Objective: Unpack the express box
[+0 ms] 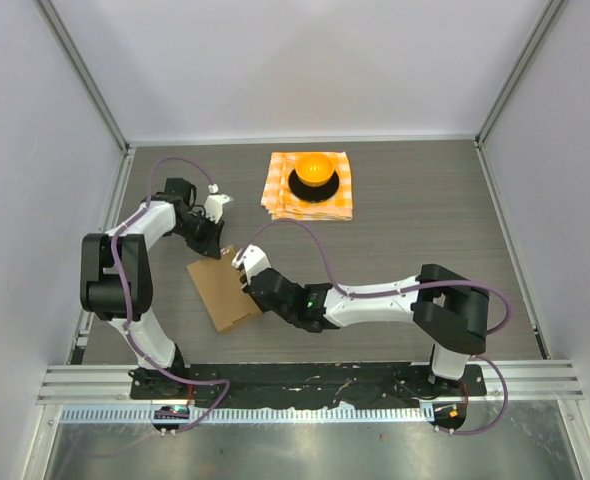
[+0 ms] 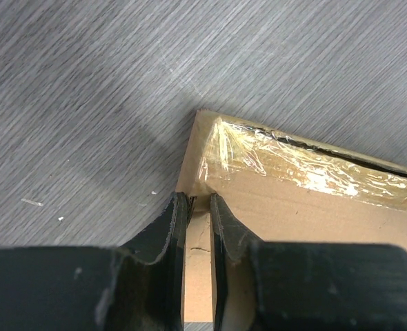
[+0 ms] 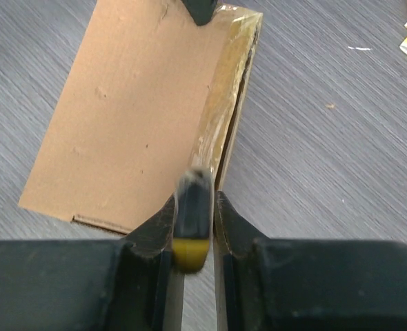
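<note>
Status: express box (image 1: 222, 295) lies flat and skewed on the bench (image 1: 425, 210), left of centre near the arm bases, well apart from the checkered cloth (image 1: 275, 198) at the far side. It looks closed. Tape (image 2: 293, 162) runs along one long edge with a dark slit beside it; can't tell if that's a cut.

Left end effector (image 2: 196, 205) is clamped on a thin strip of cardboard at the box's far corner. Right end effector (image 3: 193, 200) is clamped on a small tool (image 3: 191, 249), grey with a yellow end and blurred. I'd guess a cutter, can't confirm. Its tip appears to sit at the taped seam on the box's right edge.

Risks as I see them:
- Your left grip is on one cardboard layer right at the corner. Load it hard and the strip may tear or slip out, and the box spins on the bench.
- The tool is pinched on a narrow section. Side load from the tape could twist it in the grip and you lose the line.
- The tape is wrinkled and glossy. The tip could skate over it, or snag and drag the whole box.
- Go too deep and you hit the contents, which aren't visible.
- Both end effectors work adjoining edges, near each other. Run the tool toward the far corner and you risk hitting the left end effector.
</note>
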Robot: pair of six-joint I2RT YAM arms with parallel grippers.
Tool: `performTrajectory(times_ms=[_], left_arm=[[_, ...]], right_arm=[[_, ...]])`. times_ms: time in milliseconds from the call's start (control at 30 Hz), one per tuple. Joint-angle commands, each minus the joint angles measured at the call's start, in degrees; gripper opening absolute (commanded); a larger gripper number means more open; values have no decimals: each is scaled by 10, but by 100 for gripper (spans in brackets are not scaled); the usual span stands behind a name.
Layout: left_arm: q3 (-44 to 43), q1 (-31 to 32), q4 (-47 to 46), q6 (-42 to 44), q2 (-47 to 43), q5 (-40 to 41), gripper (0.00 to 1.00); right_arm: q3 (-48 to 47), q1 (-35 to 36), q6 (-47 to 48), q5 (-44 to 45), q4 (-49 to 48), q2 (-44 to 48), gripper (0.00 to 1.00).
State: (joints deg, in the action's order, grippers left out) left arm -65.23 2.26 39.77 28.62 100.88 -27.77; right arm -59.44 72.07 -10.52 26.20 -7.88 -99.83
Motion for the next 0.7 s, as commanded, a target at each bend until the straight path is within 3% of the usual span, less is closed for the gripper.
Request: performTrajectory(times_ms=[0, 400, 667], left_arm=[[28, 2, 73, 40, 43, 28, 5], [27, 2, 94, 61, 53, 10, 4], [28, 2, 94, 60, 54, 11, 3]], right_arm=[[-34, -31, 22, -32, -114, -28, 1], [-60, -64, 17, -68, -197, -76, 1], [-28, -64, 8, -60, -221, -60, 1]])
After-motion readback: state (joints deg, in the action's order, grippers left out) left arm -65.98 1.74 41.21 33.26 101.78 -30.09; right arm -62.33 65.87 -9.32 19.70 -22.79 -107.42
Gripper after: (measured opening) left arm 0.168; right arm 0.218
